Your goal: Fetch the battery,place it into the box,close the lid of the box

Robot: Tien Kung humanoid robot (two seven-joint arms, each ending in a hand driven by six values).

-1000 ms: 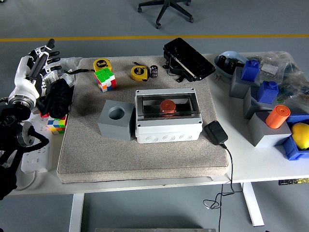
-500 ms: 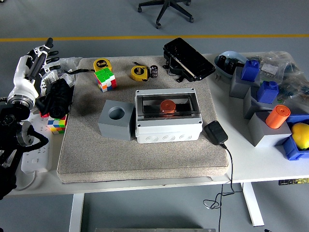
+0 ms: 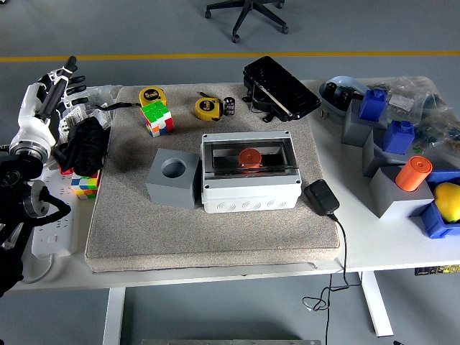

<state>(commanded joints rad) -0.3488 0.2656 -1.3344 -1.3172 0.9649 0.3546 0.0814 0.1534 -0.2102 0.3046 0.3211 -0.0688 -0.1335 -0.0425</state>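
Inside the closed box (image 3: 250, 175) sits an orange battery (image 3: 250, 157); left hand (image 3: 44, 100) spread, empty.

We count two tape measures (image 3: 152, 95) (image 3: 206, 108), two colour cubes (image 3: 157, 118) (image 3: 85, 184), two orange batteries (image 3: 250, 157) (image 3: 413, 173), one white box (image 3: 249, 192), one grey block with a hole (image 3: 173, 178), one black charger (image 3: 321, 197) and one yellow ball (image 3: 447, 200).

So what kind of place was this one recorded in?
Probably a robotics lab or workshop: a white height-adjustable table on a grey floor with a yellow line, an office chair base behind, and test props like Rubik's cubes and tape measures.
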